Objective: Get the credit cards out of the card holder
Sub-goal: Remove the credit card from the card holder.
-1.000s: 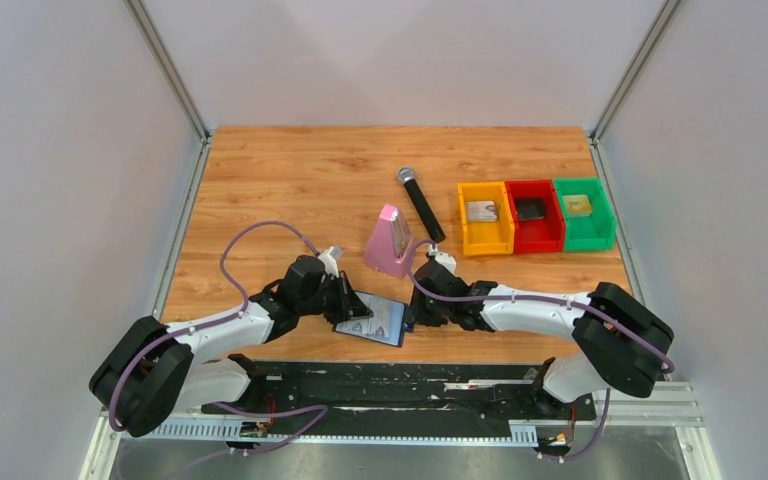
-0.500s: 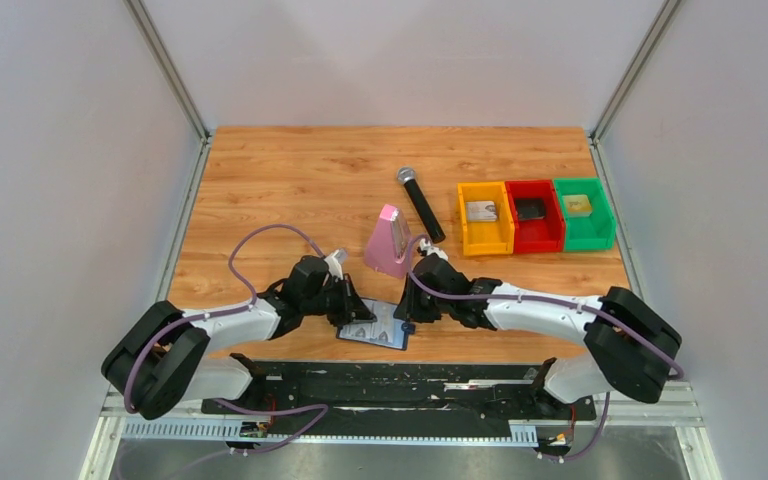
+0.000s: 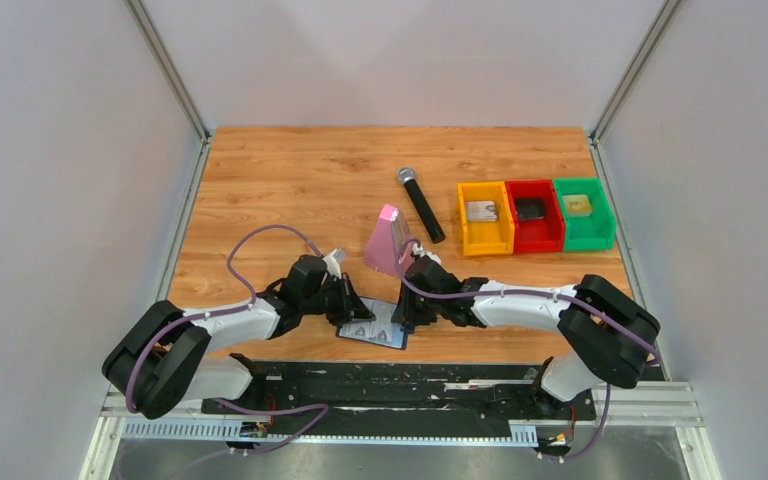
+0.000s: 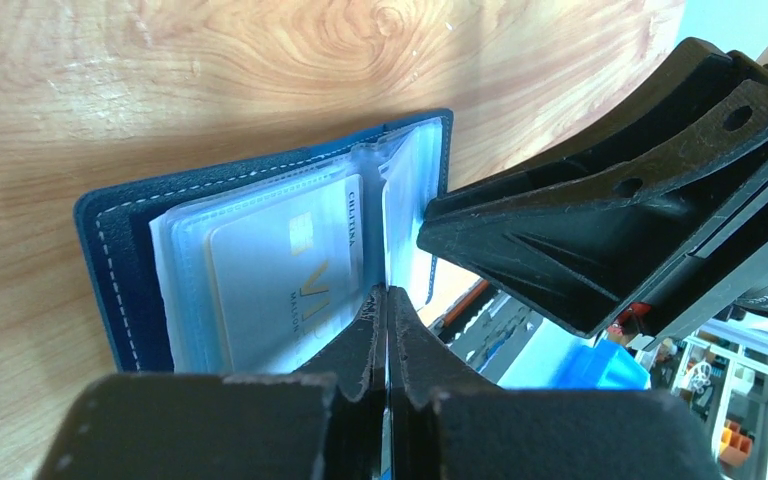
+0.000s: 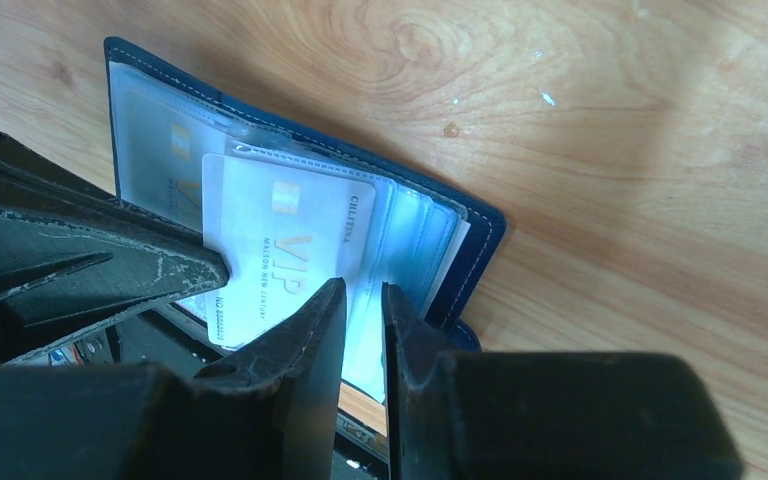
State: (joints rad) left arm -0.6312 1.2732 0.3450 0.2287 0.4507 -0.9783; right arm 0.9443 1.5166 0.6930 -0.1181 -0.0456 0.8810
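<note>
The navy card holder (image 3: 372, 326) lies open near the table's front edge, with pale blue clear sleeves inside (image 4: 120, 260) (image 5: 480, 235). A white card with gold VIP lettering (image 5: 280, 245) sticks partly out of a sleeve; it also shows in the left wrist view (image 4: 280, 285). A second card (image 5: 160, 165) sits under a sleeve behind it. My left gripper (image 3: 352, 306) is shut, its tips (image 4: 387, 298) on the holder's middle fold; I cannot tell whether it pinches a sleeve. My right gripper (image 3: 407, 310) is a narrow gap open (image 5: 363, 292) over the right-hand sleeves.
A pink metronome (image 3: 388, 240) stands just behind the right gripper, with a black microphone (image 3: 421, 204) beyond it. Orange (image 3: 463, 218), red (image 3: 534, 231) and green (image 3: 606, 214) bins sit at the back right. The table's front edge and a black rail (image 3: 400, 380) lie right below the holder.
My right gripper has moved left onto the holder's right side. My left gripper moved down slightly, then stayed put.
</note>
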